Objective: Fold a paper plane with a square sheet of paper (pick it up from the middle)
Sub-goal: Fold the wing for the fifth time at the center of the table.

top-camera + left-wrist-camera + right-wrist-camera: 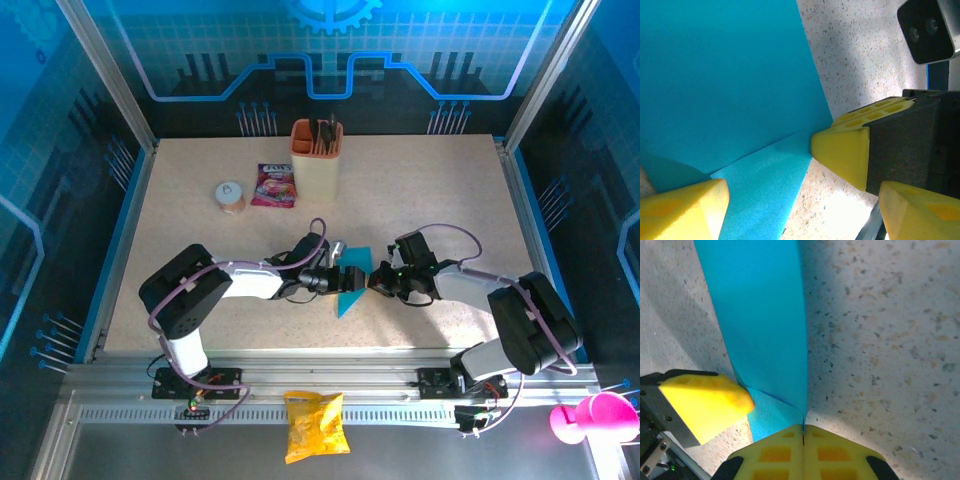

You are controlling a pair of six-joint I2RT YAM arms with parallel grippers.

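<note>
Bright-blue and thin, the sheet of paper [348, 300] is found near the middle of the speckled table [450, 200], right at the spot where the two arms meet. From above it is seen as a wedge with its tip turned towards the near edge. The right hand [803, 440] is pressed together, and an edge of the paper is pinched at the seam between its yellow fingertips, as is seen from the right wrist. From that pinch the paper runs away as a long strip, with a small flap bent off beside it. The left hand [800, 215] is spread wide, one yellow fingertip [682, 210] seen against the paper's lower part and the other out over bare table, so that nothing is gripped by it. In the left wrist view a straight crease is seen across the sheet, and a finger [842, 150] of the right hand is met at the paper's edge where that crease ends. Whether the whole sheet lies flat on the table cannot be told. Farther back, well apart from the paper, a beige cup [316, 165] holding dark items, a pink-purple packet [274, 186] and a small round jar [231, 197] are set out. A yellow snack bag [315, 425] is laid in front of the arm bases, and a pink cup [597, 415] is seen at the near right corner.
</note>
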